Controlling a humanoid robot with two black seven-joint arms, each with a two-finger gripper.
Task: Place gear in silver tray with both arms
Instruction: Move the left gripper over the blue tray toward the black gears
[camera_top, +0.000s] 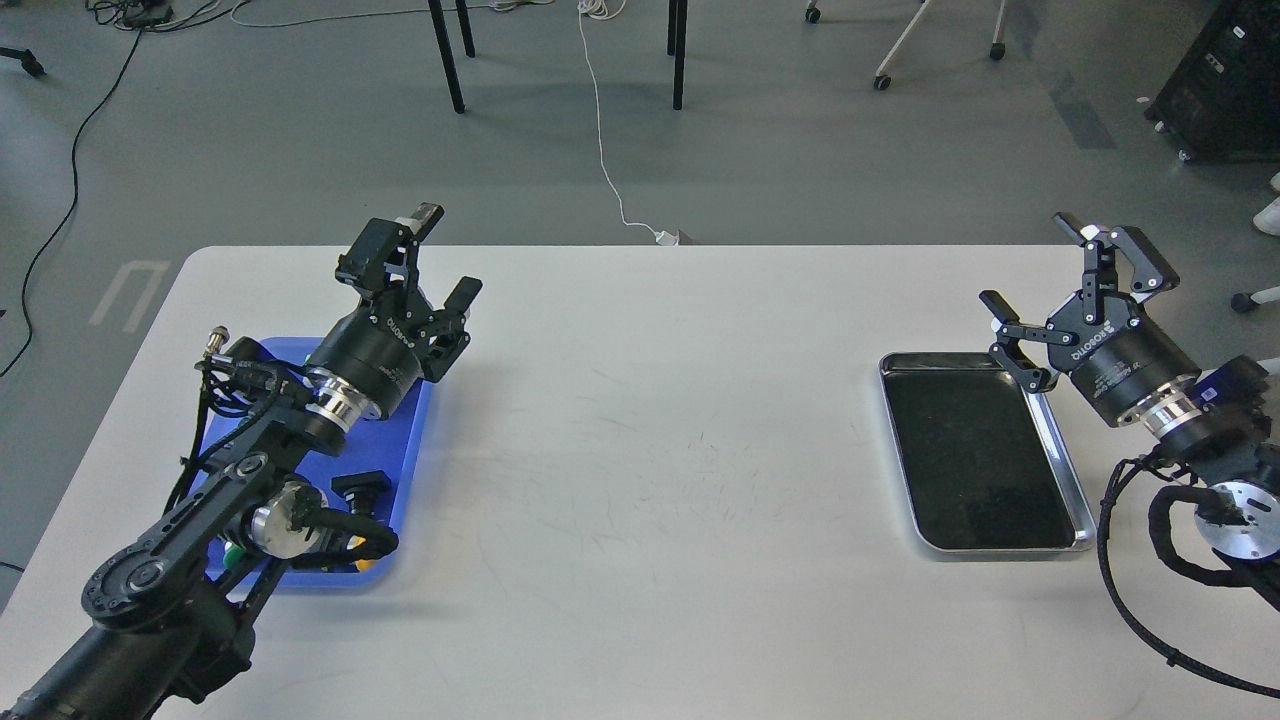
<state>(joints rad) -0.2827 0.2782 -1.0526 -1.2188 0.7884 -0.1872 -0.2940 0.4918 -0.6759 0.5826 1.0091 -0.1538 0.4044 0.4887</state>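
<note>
The silver tray (1062, 445) lies on the right side of the table, its dark floor bare. My right gripper (1030, 262) hovers over the tray's far right corner, open, with nothing between its fingers. My left gripper (447, 255) is raised above the far right corner of a blue tray (415, 440) on the left, also open and holding nothing. A small black part (360, 488) lies in the blue tray beside my left forearm; I cannot tell whether it is the gear. The arm hides much of that tray.
Bits of green (232, 556) and yellow (366, 566) show at the blue tray's near edge under my left arm. The white table (650, 450) spans between the two trays. Chair legs and cables stand on the floor beyond the far edge.
</note>
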